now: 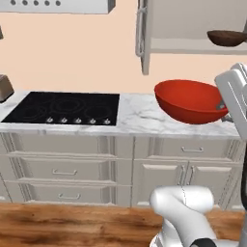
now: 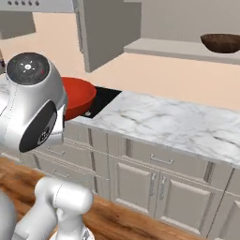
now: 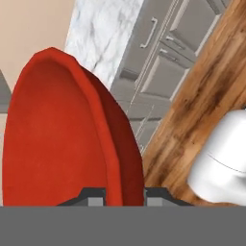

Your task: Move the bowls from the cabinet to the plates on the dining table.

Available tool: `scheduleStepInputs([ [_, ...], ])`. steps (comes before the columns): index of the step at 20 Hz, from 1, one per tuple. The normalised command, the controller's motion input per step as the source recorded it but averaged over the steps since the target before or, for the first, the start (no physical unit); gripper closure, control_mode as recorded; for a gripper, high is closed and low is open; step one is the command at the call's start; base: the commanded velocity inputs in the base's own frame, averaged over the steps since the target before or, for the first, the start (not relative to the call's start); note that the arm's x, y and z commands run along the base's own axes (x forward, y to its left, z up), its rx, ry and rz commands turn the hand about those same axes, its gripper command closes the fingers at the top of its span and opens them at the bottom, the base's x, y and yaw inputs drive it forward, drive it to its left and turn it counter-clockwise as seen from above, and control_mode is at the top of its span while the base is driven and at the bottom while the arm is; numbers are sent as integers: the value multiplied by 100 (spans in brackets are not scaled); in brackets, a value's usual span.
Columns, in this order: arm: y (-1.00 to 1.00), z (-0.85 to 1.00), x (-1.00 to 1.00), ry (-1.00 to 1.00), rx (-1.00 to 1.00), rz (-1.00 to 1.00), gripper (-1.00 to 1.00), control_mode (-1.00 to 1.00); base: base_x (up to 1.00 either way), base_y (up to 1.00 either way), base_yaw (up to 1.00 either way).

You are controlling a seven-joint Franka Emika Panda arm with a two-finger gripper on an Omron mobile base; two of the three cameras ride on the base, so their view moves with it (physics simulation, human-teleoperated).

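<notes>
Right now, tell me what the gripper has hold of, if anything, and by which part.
The gripper is shut on the red bowl, pinching its rim between the two fingertips, one inside the wall and one outside. The bowl hangs clear above the marble counter.

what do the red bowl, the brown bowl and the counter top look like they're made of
Red bowl: smooth, matte, plain even colour, likely ceramic or plastic.
Brown bowl on the cabinet shelf: dark and matte, wood-like, though no grain can be made out.
Counter top: white with grey veins, looks like polished marble.
All rendered, so these are guesses.
</notes>
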Motion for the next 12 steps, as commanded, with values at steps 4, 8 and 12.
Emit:
scheduleStepInputs([
  [4,0,0,0,0,0,0,100,100,-9,23,61],
  [8,0,0,0,0,0,0,100,100,-7,20,60],
  [12,0,0,0,0,0,0,100,100,-6,13,60],
])
